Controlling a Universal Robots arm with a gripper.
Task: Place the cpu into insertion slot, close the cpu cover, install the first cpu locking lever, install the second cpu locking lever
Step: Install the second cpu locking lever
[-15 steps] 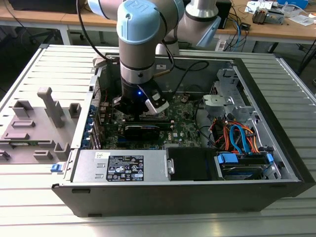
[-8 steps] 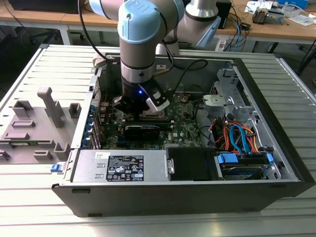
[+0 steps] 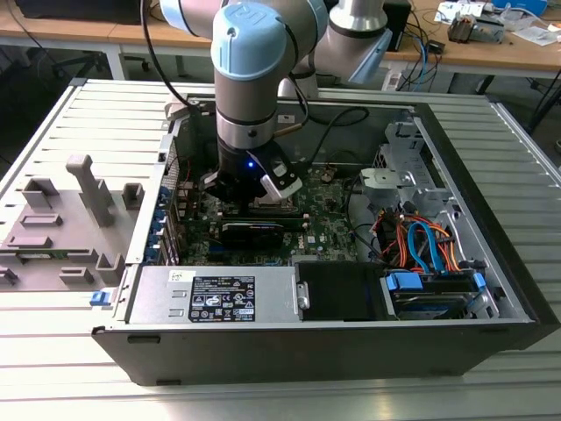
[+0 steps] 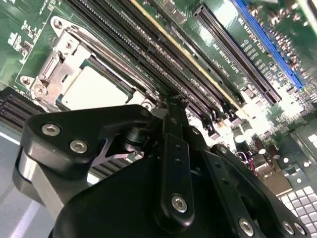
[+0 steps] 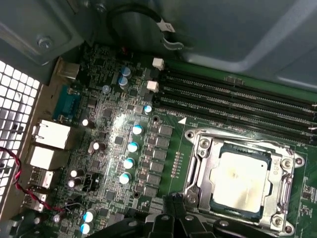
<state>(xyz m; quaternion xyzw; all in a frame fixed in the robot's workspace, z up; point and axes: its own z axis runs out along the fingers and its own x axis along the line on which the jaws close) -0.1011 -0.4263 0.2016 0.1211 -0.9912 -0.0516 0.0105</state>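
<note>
CPU, small square silver-topped chip [image 5: 241,179], sits in square metal-rimmed socket [image 5: 198,153] on green mobo [image 5: 111,124], silvery frame cover [image 5: 285,191] down around it. Black gripper [image 5: 173,201] just beside socket, fingers pinched together, holding nothing.

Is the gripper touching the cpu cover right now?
Cannot tell. In the first wrist view the gripper ends right at the cpu cover edge, but neither contact nor gap shows plainly.

The cpu [image 5: 243,179] sat seated in the insertion slot [image 5: 197,182], framed by the cpu cover [image 5: 282,186], beside black memory slots [image 5: 237,101].
</note>
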